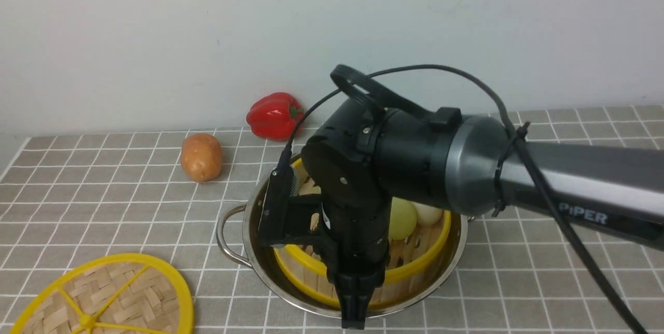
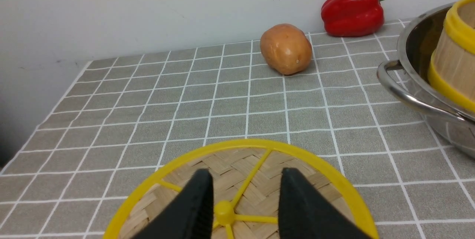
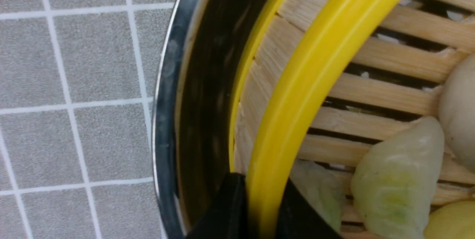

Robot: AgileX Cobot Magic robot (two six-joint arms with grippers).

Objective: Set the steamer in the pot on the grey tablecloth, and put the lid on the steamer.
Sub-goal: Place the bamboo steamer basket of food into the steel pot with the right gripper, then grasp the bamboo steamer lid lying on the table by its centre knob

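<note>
The steamer [image 1: 415, 269], a bamboo basket with yellow rims holding pale buns and dumplings, stands inside the shiny steel pot [image 1: 259, 272] on the grey tablecloth [image 1: 104, 204]. My right gripper [image 3: 260, 181] reaches down from above and is shut on the steamer's near yellow rim [image 3: 315, 64], one finger inside the basket and one between basket and pot wall. The lid [image 1: 104, 297], a flat woven disc with yellow spokes, lies on the cloth at the front left. My left gripper [image 2: 245, 172] hovers short of the lid [image 2: 237, 164], part open.
An orange potato [image 1: 201, 156] and a red bell pepper [image 1: 273, 115] lie behind and left of the pot, near the white wall. The pot's looped handle [image 1: 224, 235] sticks out toward the lid. The right arm spans the table's right half.
</note>
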